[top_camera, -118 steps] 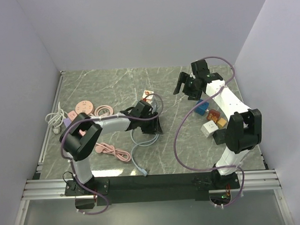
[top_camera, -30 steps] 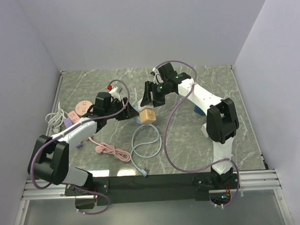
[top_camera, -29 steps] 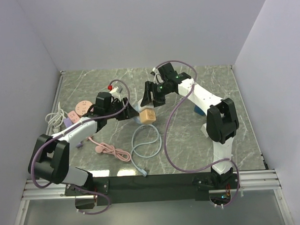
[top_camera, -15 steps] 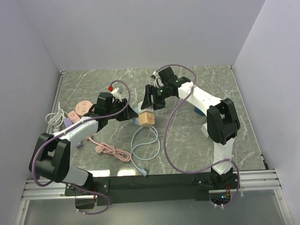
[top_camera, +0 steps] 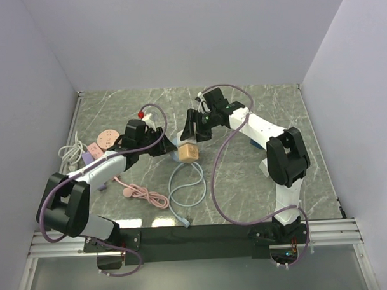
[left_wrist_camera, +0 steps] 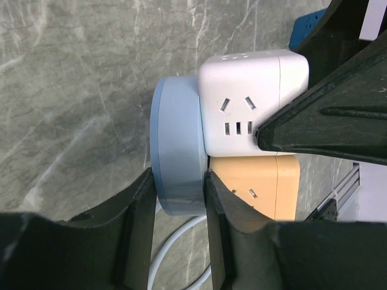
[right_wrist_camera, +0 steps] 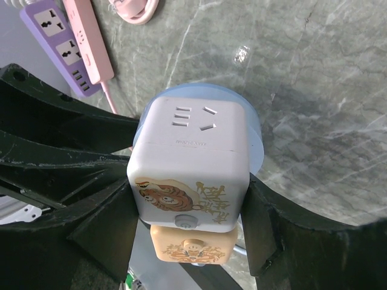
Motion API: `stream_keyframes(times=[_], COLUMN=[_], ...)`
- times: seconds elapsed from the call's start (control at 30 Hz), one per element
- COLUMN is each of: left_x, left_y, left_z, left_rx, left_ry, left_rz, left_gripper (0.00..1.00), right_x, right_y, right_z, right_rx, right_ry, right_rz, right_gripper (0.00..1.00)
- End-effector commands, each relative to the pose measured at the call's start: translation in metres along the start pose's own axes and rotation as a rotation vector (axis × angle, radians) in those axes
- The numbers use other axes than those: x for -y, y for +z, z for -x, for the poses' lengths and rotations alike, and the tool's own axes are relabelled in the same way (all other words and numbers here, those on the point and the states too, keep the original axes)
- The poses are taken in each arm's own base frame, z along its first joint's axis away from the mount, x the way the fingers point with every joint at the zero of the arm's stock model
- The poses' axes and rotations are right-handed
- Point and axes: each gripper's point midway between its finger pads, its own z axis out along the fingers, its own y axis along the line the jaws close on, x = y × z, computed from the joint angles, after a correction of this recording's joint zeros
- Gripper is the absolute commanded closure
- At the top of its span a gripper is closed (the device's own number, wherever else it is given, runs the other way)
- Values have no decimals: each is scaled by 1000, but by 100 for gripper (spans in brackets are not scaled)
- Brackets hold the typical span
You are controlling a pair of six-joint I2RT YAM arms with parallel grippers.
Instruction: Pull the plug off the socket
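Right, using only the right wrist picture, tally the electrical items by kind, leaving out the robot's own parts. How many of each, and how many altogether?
Cube sockets: 2 (white cube socket, orange cube socket)
Power strips: 2 (purple power strip, pink power strip)
Round bases: 1 (round blue base)
Cable coils: 1 (pink cable)
Total: 6

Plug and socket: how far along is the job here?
Done: left gripper pinches the blue disc, right gripper clamps the white cube. In hand: both grips set, nothing parted. Left: the cube sits flush against the disc, so the pull apart is not yet done.
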Motion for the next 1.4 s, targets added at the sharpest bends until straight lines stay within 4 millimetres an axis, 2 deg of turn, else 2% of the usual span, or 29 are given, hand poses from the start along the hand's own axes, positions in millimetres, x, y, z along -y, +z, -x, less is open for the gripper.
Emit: stream_keyframes(times=[0.0, 0.1, 0.17, 0.2, 0.23, 0.37, 0.4, 0.43, 0.47, 0.5, 0.53, 0.57, 0.6, 0.63, 0.7, 0.73, 0.77, 0.8, 0.9, 0.93, 0.97, 1.0, 1.03, 1.07, 1.1, 1.17, 1.3, 1.33, 1.37], left_x=[39, 31, 23, 21, 19, 11, 12, 11, 13, 13, 13, 16, 17, 17, 19, 19, 19, 18, 16, 15, 14, 13, 13, 11, 12, 10, 12, 11, 13], left_y=[-10, -8, -6, -6, -5, 0, 1, 2, 2, 3, 5, 5, 6, 7, 8, 8, 8, 8, 8, 8, 8, 9, 8, 9, 9, 10, 12, 14, 15], left_z=[6, -1, -7, -9, -11, -20, -19, -19, -17, -17, -16, -12, -10, -8, -4, -3, -3, -3, -6, -7, -9, -11, -11, -14, -13, -14, -11, -11, -9], left_rx=[25, 13, 4, 2, -3, -23, -23, -23, -19, -20, -22, -16, -15, -14, -9, -7, -5, -8, -8, -10, -13, -14, -12, -17, -16, -19, -21, -25, -24], left_ry=[61, 55, 49, 49, 46, 30, 28, 23, 24, 22, 18, 20, 21, 20, 20, 20, 20, 18, 12, 8, 4, -1, -5, -8, -10, -14, -12, -13, -11], left_rz=[-137, -113, -93, -90, -85, -76, -80, -80, -85, -84, -81, -85, -86, -83, -83, -83, -80, -76, -72, -71, -71, -70, -70, -68, -71, -66, -67, -64, -70], left_gripper=[99, 99, 99, 99, 99, 99, 99, 99, 99, 99, 99, 99, 99, 99, 99, 99, 99, 99, 99, 99, 99, 99, 99, 99, 99, 99, 99, 99, 99], right_x=[-44, -52, -52, -46, -46, -32, -35, -26, -27, -36, -27, -29, -43, -38, -45, -41, -41, -32, -27, -22, -25, -14, -14, -12, -4, 2, -3, 6, -3], right_y=[-3, -22, -42, -48, -60, -80, -85, -80, -75, -75, -62, -56, -51, -43, -41, -41, -44, -49, -71, -85, -93, -95, -111, -115, -117, -129, -131, -123, -122], right_z=[23, 24, 29, 23, 32, 37, 43, 38, 34, 41, 28, 24, 13, 10, 5, 1, 1, -1, 7, 20, 20, 13, 27, 27, 17, 26, 28, 20, 16], right_rx=[43, 20, -10, -50, -27, -13, 32, 32, 39, 106, 93, 109, 113, 135, 154, 149, 153, 136, 135, 154, 126, 70, 87, 64, -3, 7, 67, 60, 78], right_ry=[-52, -70, -85, -65, -113, -92, -110, -58, -40, -62, 17, 25, 2, 33, 33, 45, 34, 20, -12, -5, -12, -22, -40, -50, -52, -55, -34, 4, -9], right_rz=[123, 169, 184, 164, 159, 128, 131, 113, 113, 124, 96, 92, 104, 85, 108, 102, 98, 67, 61, 74, 120, 111, 127, 131, 137, 133, 149, 130, 126], right_gripper=[100, 100, 100, 100, 100, 100, 100, 100, 100, 100, 100, 100, 100, 100, 100, 100, 100, 100, 100, 100, 100, 100, 100, 100, 100, 100, 100, 100, 100])
